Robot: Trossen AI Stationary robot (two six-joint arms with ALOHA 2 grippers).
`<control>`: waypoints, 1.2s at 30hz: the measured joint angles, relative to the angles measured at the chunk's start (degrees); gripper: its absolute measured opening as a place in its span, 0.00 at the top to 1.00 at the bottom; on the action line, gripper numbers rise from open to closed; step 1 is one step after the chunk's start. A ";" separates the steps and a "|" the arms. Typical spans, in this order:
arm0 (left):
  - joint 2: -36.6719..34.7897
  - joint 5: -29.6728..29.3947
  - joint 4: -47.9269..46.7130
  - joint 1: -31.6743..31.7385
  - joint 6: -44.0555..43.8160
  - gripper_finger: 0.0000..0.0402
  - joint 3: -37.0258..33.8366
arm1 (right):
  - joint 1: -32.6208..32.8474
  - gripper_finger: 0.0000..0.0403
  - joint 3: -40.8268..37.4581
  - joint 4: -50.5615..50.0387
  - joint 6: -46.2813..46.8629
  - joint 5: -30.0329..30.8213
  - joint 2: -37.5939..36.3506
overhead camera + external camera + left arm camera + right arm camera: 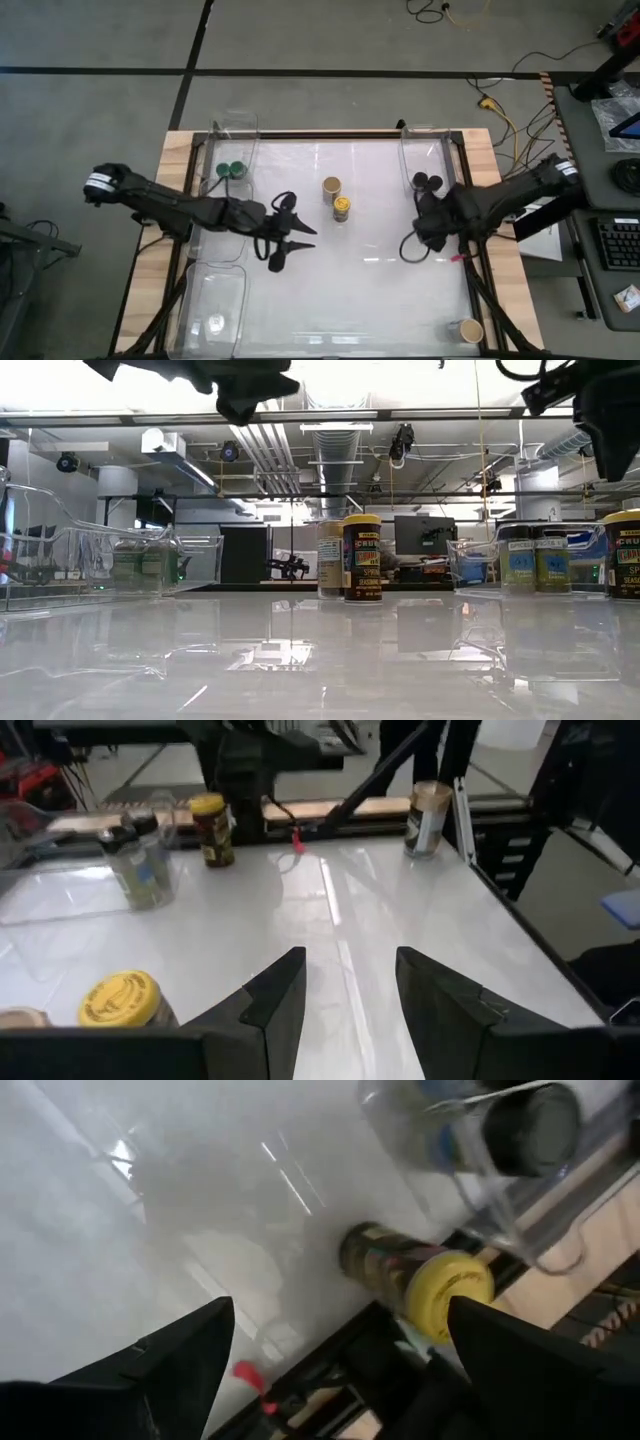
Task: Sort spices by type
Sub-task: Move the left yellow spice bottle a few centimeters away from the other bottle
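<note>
Your right gripper hangs wide open, nothing between the fingers. A yellow-lid jar stands just ahead of it, hard against the table's dark edge rail. Past that jar is the clear bin with two black-lid jars inside.

Your left gripper is part open and empty, raised over bare white tabletop. Nearest to it are a second yellow-lid jar and a tan-lid jar, touching or nearly so, mid-table. Lots of open surface ahead of those fingers.

Two green-lid jars sit in the bin beside the left arm. Another tan-lid jar stands at the near corner behind your right gripper.
</note>
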 joint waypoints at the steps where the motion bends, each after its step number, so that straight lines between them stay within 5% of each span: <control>1: 0.96 -0.02 0.11 -0.03 0.00 0.65 0.31 | -1.44 0.11 -0.49 0.44 -1.12 0.34 -1.17; 6: 5.32 -0.18 0.84 -0.05 -0.04 0.65 2.24 | -6.49 0.11 -1.83 9.76 -7.05 3.06 -5.00; 16: 7.06 -1.63 -0.78 -0.19 2.58 0.65 5.02 | -7.01 0.11 -6.21 55.58 -35.25 4.91 1.33; 22: 5.42 -7.65 -9.07 -0.40 -2.12 0.65 4.55 | -11.16 0.11 -6.25 60.88 -44.71 8.09 9.43; 29: 4.80 -8.07 -14.84 -2.20 -6.70 0.65 4.61 | -16.63 0.11 -6.31 60.99 -50.32 14.10 16.96; 36: 4.67 -15.03 -21.02 -4.68 -10.69 0.65 4.47 | -20.52 0.11 -9.76 77.01 -51.89 16.07 21.61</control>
